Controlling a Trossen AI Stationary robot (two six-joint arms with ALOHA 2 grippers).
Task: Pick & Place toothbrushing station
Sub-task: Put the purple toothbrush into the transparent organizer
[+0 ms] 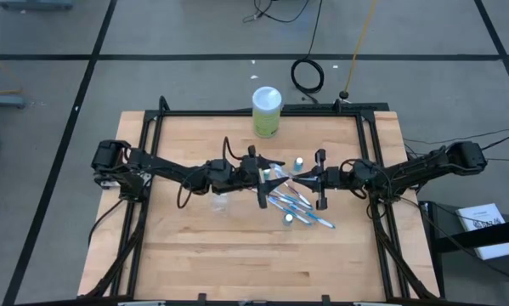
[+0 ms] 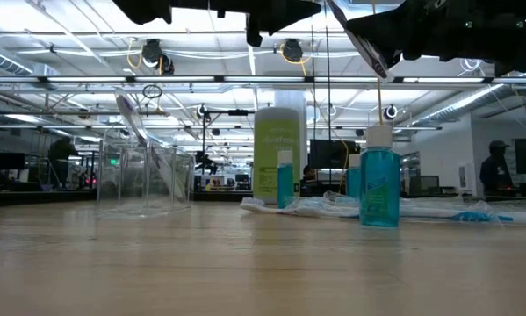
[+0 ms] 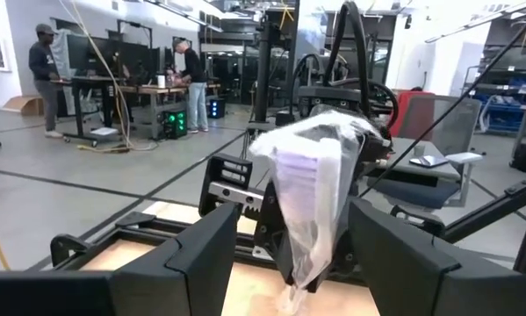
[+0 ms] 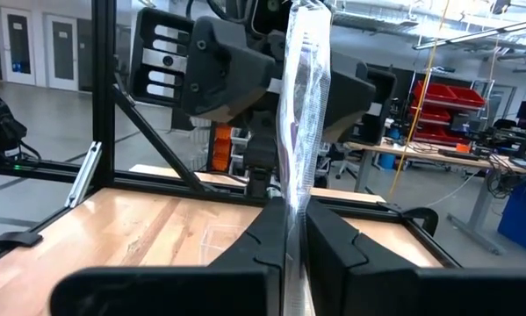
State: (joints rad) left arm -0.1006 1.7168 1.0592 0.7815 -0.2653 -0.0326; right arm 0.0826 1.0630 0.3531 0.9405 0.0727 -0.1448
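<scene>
A wrapped toothbrush (image 4: 299, 96) hangs above table centre, pinched by the clenched right gripper (image 4: 296, 233); the left gripper (image 3: 289, 254), fingers spread around its wrapper, faces it from 9 o'clock. The clear cup (image 1: 223, 204) waits at 7 o'clock. The slick wrapper could slip during transfer.

A green canister (image 1: 266, 111) with white lid stands near the table's (image 1: 237, 263) far edge.

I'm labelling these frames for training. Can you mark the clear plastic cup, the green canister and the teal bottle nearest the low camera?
clear plastic cup (image 2: 146, 180): low view, on its see-through front wall.
green canister (image 1: 266, 117): high view, on its green side below the white lid.
teal bottle (image 2: 379, 187): low view, on its teal body.
</scene>
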